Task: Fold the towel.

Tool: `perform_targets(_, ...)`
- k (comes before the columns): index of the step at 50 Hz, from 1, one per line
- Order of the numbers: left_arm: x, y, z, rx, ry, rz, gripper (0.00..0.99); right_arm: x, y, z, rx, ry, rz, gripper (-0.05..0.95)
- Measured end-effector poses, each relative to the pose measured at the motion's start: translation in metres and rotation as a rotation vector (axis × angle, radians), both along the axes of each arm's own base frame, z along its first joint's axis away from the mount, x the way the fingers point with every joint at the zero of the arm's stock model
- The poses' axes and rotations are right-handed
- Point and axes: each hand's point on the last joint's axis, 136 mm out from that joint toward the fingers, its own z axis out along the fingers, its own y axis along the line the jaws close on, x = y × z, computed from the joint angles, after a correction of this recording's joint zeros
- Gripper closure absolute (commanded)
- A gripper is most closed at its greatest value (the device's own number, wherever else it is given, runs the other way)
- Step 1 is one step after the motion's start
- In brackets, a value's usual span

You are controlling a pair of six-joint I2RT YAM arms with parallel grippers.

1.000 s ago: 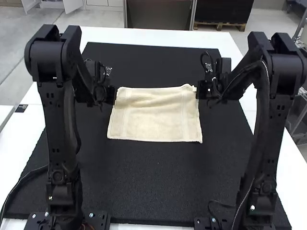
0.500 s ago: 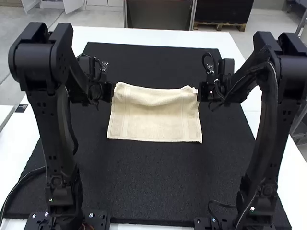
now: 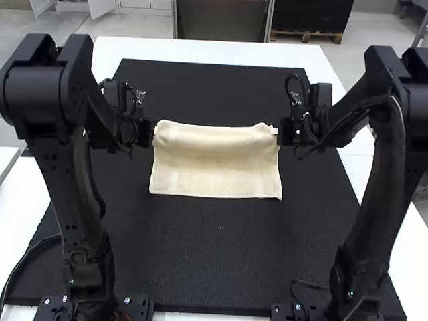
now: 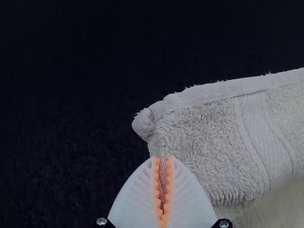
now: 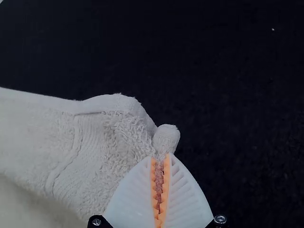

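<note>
Cream cloth, one towel [image 3: 212, 167], two corners clenched: one in left gripper [image 3: 154, 131], one in right gripper [image 3: 275, 130].

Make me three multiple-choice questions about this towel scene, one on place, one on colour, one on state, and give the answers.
1. What is the towel on?
A. A black mat
B. A wooden tray
C. A tiled floor

2. What colour are the pads of the left pincer?
A. Blue
B. Orange
C. Green

3. What state is the right pincer in?
A. Wide open
B. Shut on nothing
C. Shut on the towel

Answers:
1: A, the high view shows black mat around the towel.
2: B, orange strips line its two white fingers.
3: C, cloth is pinched between its fingertips.
</note>
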Motion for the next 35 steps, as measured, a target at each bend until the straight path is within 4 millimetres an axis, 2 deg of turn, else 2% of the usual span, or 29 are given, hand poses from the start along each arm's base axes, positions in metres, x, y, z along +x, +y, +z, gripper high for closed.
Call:
perform_targets(19, -0.024, -0.003, 0.002, 0.014, 0.003, -0.013, 0.984, -0.03, -0.001, 0.006, -0.006, 0.021, 0.012, 0.92)
perform_targets(35, -0.043, -0.006, 0.006, 0.024, -0.005, -0.018, 0.984, -0.056, -0.001, -0.002, -0.015, 0.044, 0.029, 0.92)
